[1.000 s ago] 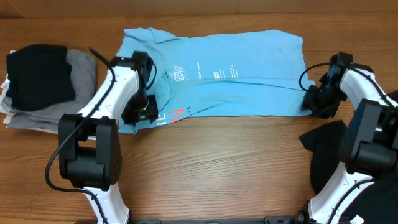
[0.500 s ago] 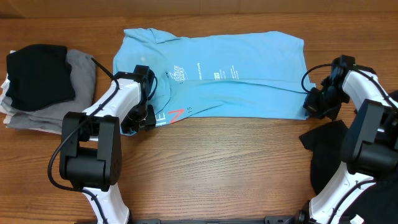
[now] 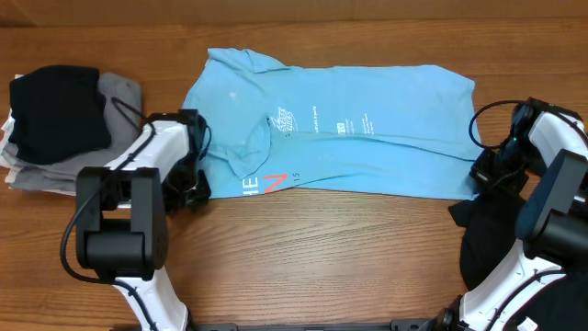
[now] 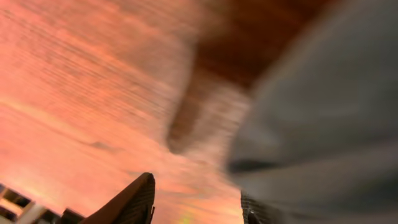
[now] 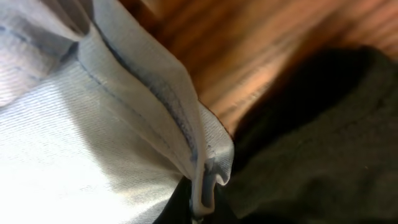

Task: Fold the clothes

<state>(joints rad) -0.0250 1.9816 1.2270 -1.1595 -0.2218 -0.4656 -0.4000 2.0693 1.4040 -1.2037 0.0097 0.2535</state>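
Observation:
The sky-blue T-shirt (image 3: 367, 147) lies spread across the table's far middle, with white print and pink-red lettering near its front left edge. My left gripper (image 3: 191, 187) sits just left of the shirt's front left corner. In the left wrist view its fingers (image 4: 196, 194) are apart with bare wood between them, and blurred fabric (image 4: 323, 124) is at the right. My right gripper (image 3: 484, 173) is at the shirt's right hem. In the right wrist view it (image 5: 205, 196) is shut on a fold of the pale hem (image 5: 124, 124).
A black garment (image 3: 53, 110) lies on a grey one (image 3: 124, 95) in a stack at the far left. Another black garment (image 3: 496, 234) lies at the front right, also in the right wrist view (image 5: 323, 149). Wooden table (image 3: 322, 257) in front.
The shirt has slid to the right with my right gripper. My left gripper has moved down and left, off the shirt's corner.

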